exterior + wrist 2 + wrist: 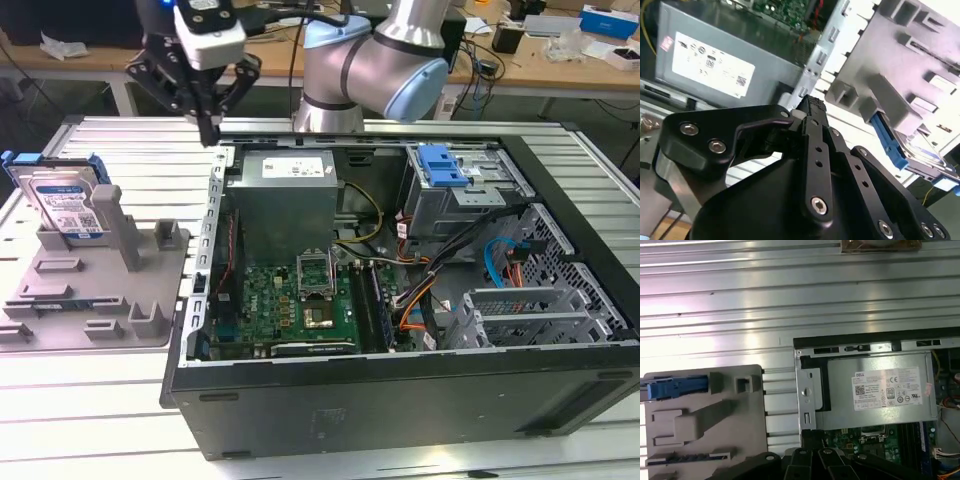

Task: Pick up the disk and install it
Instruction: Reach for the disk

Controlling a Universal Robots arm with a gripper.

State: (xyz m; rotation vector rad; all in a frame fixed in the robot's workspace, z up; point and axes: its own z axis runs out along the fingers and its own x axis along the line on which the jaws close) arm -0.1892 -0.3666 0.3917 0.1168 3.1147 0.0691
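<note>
Closest in the exterior view, the computer case (400, 395); beyond it my gripper (210, 132) hangs empty, apart from the disk (72, 205) upright in its grey tray (60, 320). Second wrist view: fingers (813, 107) pressed together. First wrist view: I'd align squarely over the disk's blue bracket (675, 388).

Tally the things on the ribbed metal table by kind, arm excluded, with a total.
Silver hard drive in blue plastic carrier: 1
Grey moulded plastic fixture tray: 1
Open black metal computer case: 1
Memory stick in the tray: 1
Brownish part behind the case: 1
Total: 5
</note>
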